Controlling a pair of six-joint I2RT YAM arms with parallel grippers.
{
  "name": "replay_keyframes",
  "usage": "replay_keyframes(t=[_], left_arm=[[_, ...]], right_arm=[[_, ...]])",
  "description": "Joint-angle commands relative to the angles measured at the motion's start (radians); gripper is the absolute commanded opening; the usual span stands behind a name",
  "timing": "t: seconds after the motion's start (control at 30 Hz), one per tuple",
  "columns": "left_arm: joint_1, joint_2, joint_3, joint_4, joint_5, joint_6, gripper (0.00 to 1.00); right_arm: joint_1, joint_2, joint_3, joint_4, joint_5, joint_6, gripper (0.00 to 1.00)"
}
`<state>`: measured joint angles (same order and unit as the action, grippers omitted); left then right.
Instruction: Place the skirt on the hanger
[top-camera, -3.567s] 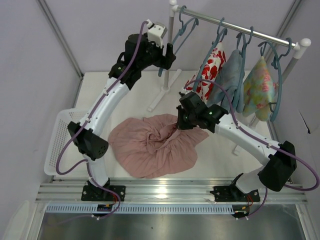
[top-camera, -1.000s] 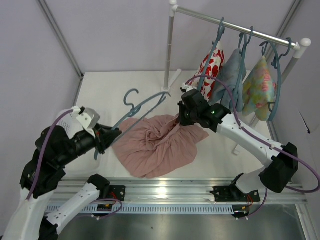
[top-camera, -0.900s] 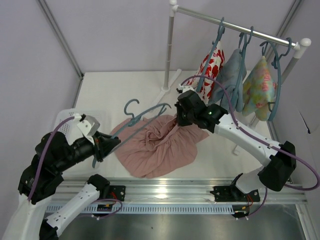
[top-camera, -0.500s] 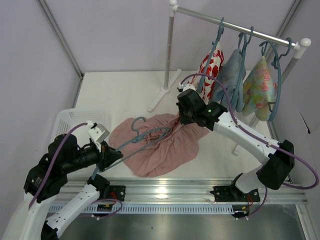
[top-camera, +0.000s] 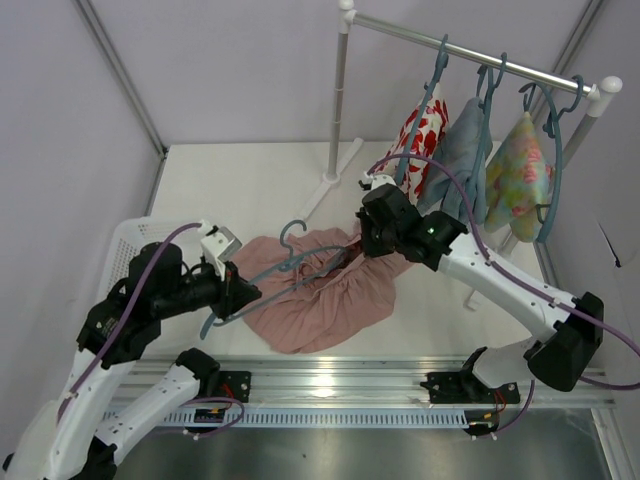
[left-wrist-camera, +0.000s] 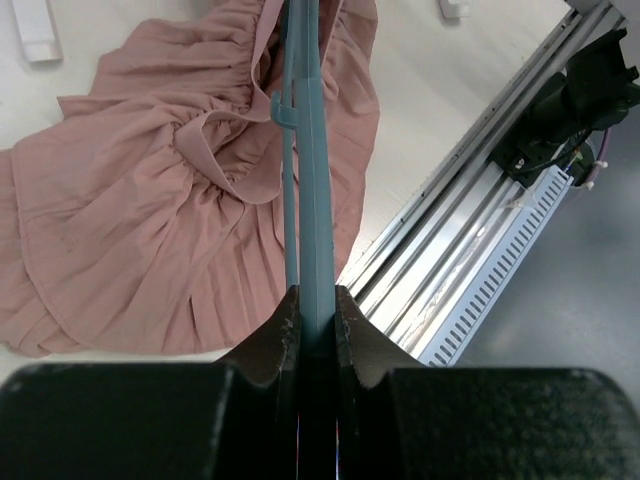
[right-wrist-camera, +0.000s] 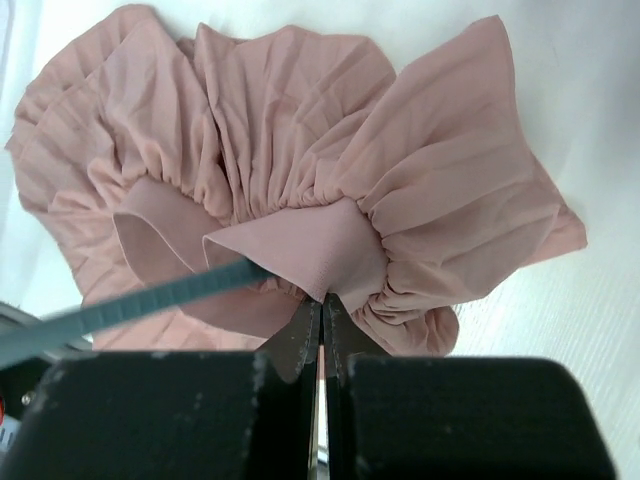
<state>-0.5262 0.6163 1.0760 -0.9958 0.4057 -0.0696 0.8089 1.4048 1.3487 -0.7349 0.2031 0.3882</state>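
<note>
The skirt (top-camera: 322, 308) lies bunched at centre frame on the bench (top-camera: 232, 180). The right tool (right-wrist-camera: 322, 304) is pressed together on its waistband (right-wrist-camera: 300, 245). From lower left, the left tool (left-wrist-camera: 315, 300) pinches the hanger (left-wrist-camera: 306, 150), held over the fabric

One skirt (top-camera: 320, 295) lies on the single bench (top-camera: 240, 180). Three garments hang on the one clothes rail (top-camera: 400, 30): one red-and-white floral garment (top-camera: 425, 135), one pale blue garment (top-camera: 462, 150) and one pastel floral garment (top-camera: 520, 170). One teal hanger (left-wrist-camera: 310, 200) is off the rail. Three rail hangers (top-camera: 440, 60) remain. There is one white basket (top-camera: 125, 250). There are two end effectors: the left end effector (top-camera: 240, 293) and the right end effector (top-camera: 365, 240).
</note>
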Motion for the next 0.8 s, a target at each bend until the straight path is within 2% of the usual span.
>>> replay_keyframes(t=[0.0, 0.2, 0.43, 0.53, 0.7, 0.77], left_arm=[[-0.001, 0.028, 0.002, 0.123, 0.040, 0.011, 0.00], [-0.006, 0.060, -0.076, 0.267, 0.152, 0.010, 0.00], [-0.023, 0.039, -0.174, 0.417, 0.179, 0.011, 0.00], [-0.066, 0.059, -0.218, 0.459, 0.165, 0.002, 0.00], [-0.173, 0.072, -0.278, 0.568, 0.052, 0.019, 0.00], [-0.182, 0.069, -0.326, 0.606, 0.036, 0.024, 0.00]], right_arm=[[0.006, -0.079, -0.017, 0.000, -0.036, 0.043, 0.00], [0.022, -0.089, 0.013, 0.069, -0.128, 0.081, 0.00], [0.055, -0.157, -0.025, 0.123, -0.085, 0.173, 0.00], [0.053, -0.171, -0.043, 0.152, -0.094, 0.195, 0.00], [0.058, -0.176, -0.046, 0.150, -0.126, 0.210, 0.00], [0.062, -0.179, -0.059, 0.150, -0.131, 0.215, 0.00]])
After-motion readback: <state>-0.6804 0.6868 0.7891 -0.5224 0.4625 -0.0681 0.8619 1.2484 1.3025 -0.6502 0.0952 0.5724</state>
